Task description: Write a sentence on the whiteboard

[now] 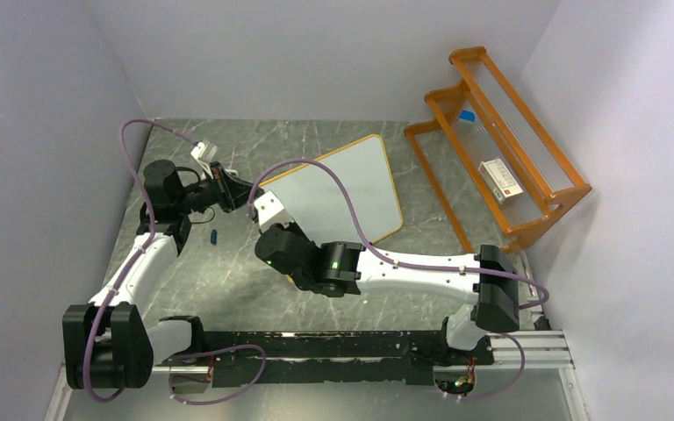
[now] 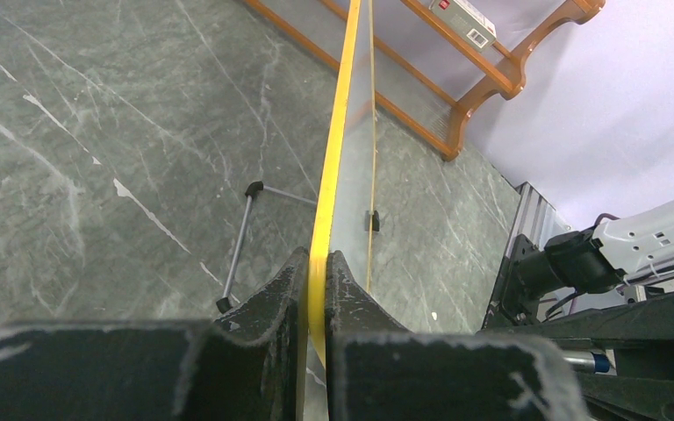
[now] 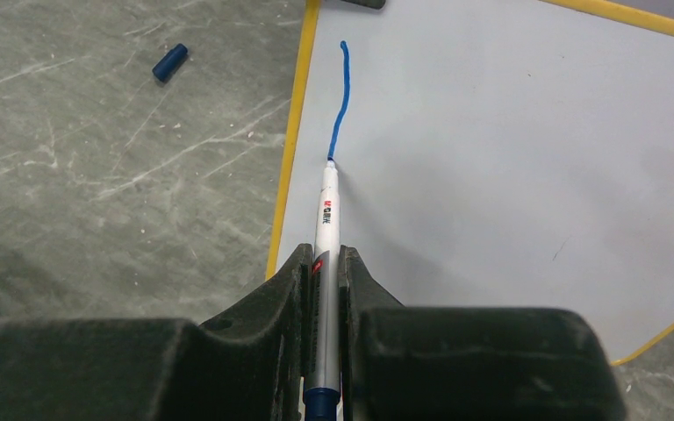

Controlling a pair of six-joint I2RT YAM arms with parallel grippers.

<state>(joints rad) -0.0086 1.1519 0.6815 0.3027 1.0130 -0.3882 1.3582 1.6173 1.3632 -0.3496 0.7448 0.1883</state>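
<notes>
Left hand (image 2: pixel 318 263) pinches the yellow-rimmed whiteboard (image 3: pixel 509 158); right hand (image 3: pixel 325 259) grips a slim white marker (image 3: pixel 326 206).

The whiteboard (image 1: pixel 351 180) stands on the table (image 1: pixel 254 289), an orange rack (image 1: pixel 500 149) beside it. A blue cap (image 1: pixel 214 236) lies near the left arm (image 1: pixel 154 254).

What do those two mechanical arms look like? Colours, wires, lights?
The left arm and right arm are smooth white shells between chunky black joints, each trailed by a thin purple cable. Small green lights glow on the right arm's joints. The left gripper and right gripper have matte black, wedge-shaped fingers.
</notes>
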